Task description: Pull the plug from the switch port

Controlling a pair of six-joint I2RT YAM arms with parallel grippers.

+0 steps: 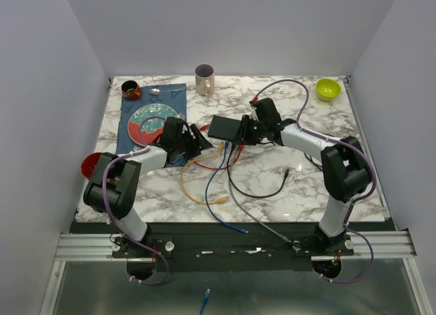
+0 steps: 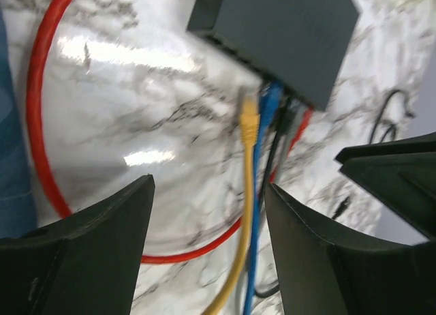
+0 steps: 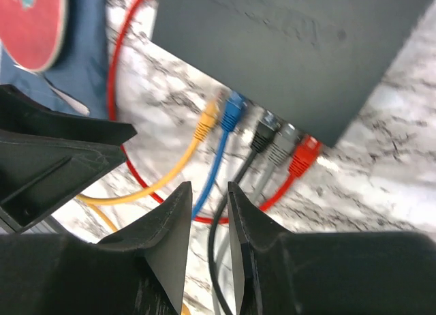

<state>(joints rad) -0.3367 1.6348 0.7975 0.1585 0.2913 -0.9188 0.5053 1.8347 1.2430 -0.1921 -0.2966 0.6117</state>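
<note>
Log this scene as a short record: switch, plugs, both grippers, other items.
switch: black box on the marble table, ports on the edge nearest the arms
plugs: yellow plug, blue plug, black plug, grey plug, red plug, in a row along that edge
yellow plug: seems just clear of its port; hard to be sure
left gripper: open, holding nothing, aimed at the plugs
right gripper: jaws slightly apart, nothing gripped, over the cables
other: plate, mug, green bowl
</note>
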